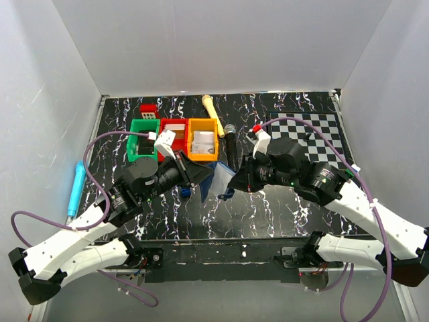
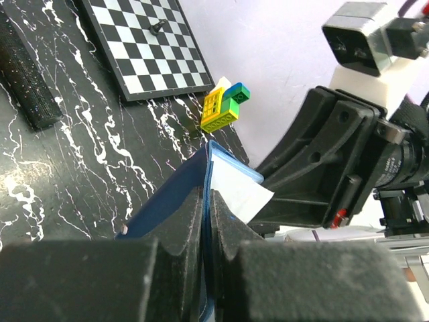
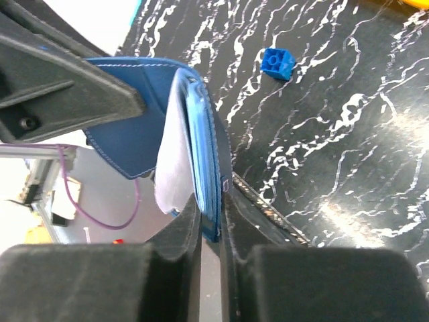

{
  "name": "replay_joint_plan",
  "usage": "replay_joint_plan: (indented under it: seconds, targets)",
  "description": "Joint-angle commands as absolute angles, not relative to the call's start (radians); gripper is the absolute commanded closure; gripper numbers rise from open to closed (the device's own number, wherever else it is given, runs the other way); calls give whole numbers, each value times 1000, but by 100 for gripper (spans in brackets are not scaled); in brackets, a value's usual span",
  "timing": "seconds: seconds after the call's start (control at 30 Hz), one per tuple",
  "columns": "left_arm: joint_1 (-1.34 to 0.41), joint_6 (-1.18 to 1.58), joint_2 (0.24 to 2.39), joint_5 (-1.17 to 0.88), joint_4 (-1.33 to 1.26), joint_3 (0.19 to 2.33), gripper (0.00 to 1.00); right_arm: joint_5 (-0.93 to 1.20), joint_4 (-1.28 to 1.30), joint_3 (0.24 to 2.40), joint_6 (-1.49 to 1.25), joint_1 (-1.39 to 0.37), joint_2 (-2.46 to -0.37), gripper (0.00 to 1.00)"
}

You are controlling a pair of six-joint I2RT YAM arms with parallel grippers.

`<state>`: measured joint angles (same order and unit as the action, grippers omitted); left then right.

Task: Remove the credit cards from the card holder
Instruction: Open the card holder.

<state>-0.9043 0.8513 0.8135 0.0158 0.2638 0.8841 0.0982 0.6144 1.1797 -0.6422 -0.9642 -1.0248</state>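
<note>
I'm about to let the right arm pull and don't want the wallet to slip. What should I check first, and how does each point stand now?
1. Left gripper shut on the card holder: ok, fingers pinch its navy flap.
2. Right gripper closed on the holder's other half: ok.
3. Pale credit card inside the right pinch: cannot tell; it seems to lie beside the fingers, not between them.
4. Card sticking out of its pocket: ok, a white corner shows in the left wrist view.
5. Blue brick out of the way: ok, it lies apart on the table.
</note>
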Motion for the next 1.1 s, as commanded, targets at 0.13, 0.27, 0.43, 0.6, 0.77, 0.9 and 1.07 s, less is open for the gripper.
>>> replay_joint_plan:
  seconds: [0.13, 0.27, 0.43, 0.6, 0.77, 0.9, 1.07]
  targets:
    - [-897, 865, 781, 27, 229, 896, 100, 126, 610, 1235, -638, -959, -1035, 99]
    - [-897, 815, 769, 15, 186, 847, 43, 75, 736, 1331, -638, -954, -1075, 99]
    - [-897, 787, 784, -100, 31, 782, 2, 9, 877, 1434, -623, -956, -1141, 99]
    - [-900, 756, 850, -135, 23, 813, 2, -40, 934, 1469, -637, -957, -1172, 99]
    - [-920, 700, 903, -129, 40, 841, 2, -75, 962, 1494, -661, -960, -1186, 99]
    - [-957, 657, 956, -88, 83, 864, 2, -69, 960, 1514, -672, -960, -1203, 99]
    - [-974, 634, 968, -52, 87, 854, 2, -6, 919, 1522, -684, -959, -1212, 99]
